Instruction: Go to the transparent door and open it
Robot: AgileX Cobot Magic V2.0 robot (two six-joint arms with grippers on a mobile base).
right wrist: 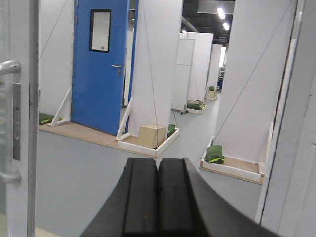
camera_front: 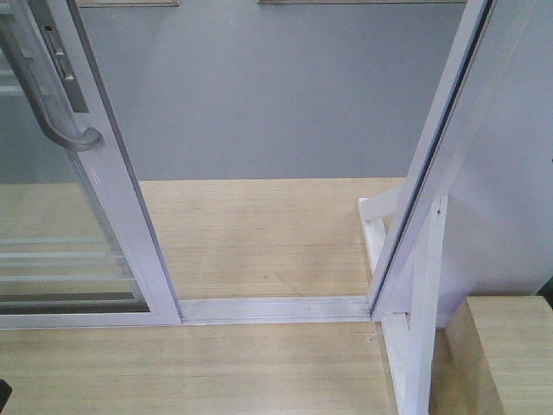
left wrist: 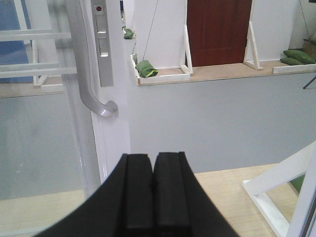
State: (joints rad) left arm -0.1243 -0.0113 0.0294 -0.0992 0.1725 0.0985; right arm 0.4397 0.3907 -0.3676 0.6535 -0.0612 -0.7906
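**A:** Is there any writing, a brand or a label to read?

**B:** None that can be made out. The nearest thing is a small red dot at the top of the grey lock plate [left wrist: 102, 42] on the door frame; nothing legible sits beside it.

**A:** How does the transparent door [camera_front: 117, 203] look?

**B:** It is a clear glass panel in a glossy white frame, with thin white horizontal bars across the glass. A curved grey metal pull handle [camera_front: 47, 99] runs down the frame and hooks outward at its lower end, just left of the lock plate.

**A:** And where is it?

**B:** On the left of the front view, its bottom corner resting on the white floor track [camera_front: 276, 309]. The track runs right to a white upright post [camera_front: 425, 294] with a foot bracket. Between door and post the opening is free, showing pale wood flooring [camera_front: 259, 229] and, farther off, grey floor.

**A:** What are the fingers doing?

**B:** The left gripper [left wrist: 153, 190] has its two black pads pressed together with nothing between them; it sits well short of the handle's lower end, apart from it. The right gripper [right wrist: 158, 197] is likewise clenched and holds nothing, pointing through the opening.

**A:** What lies beyond?

**B:** A blue door [right wrist: 101, 64] with a small window at far left, white partitions on wooden bases, a wooden box [right wrist: 151, 136], and green bags [right wrist: 214, 153]. The left wrist view also shows a dark red door [left wrist: 218, 32].
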